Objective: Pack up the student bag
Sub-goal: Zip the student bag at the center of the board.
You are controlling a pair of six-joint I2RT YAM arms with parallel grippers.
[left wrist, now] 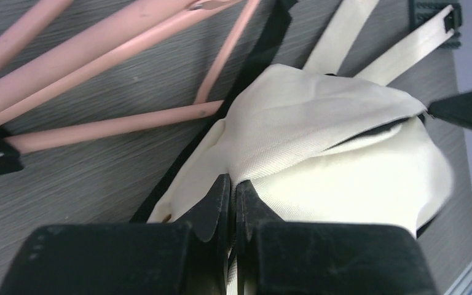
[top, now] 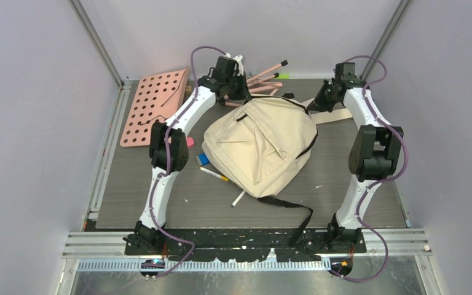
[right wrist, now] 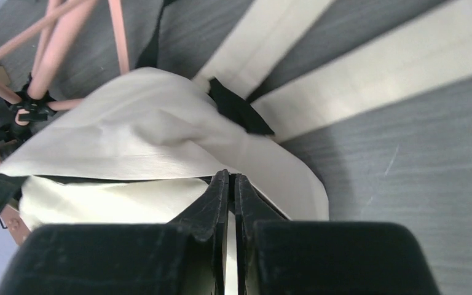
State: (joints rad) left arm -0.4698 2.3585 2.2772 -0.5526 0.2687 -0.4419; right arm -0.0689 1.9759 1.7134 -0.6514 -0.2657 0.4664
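Quick read from my console, nearest stuff first. Down by the arm bases a black strap (top: 295,212) trails off the student bag (top: 258,147) toward me, and a white pen (top: 238,198) lies right at its near edge. Just left of the bag on the tabletop (top: 135,203) sit a marker (top: 214,174), a small blue thing (top: 203,158) and a small pink thing (top: 189,142), all on the left arm's side. The bag lies flat mid-tabletop with its long axis running near to far, bottom toward me and top at the far end. That's the bit that matters: both arms reach to that far end, so the whole body of the bag lies back toward me from the grips. The left end effector (left wrist: 233,184) is pinched tight on cream cloth at the far-left of the top. The right end effector (right wrist: 230,178) is pinched tight on cloth at the far-right, and a dark slit of zipper opening (left wrist: 375,129) runs between them. Neither arm is nearer, so it's an even two-handed hold, and I reckon the next move is the left gripper letting go while the right keeps hold. Beyond it there's cream webbing (right wrist: 270,37), a pink-legged frame (top: 264,77) and a pink pegboard (top: 153,107) at far left.
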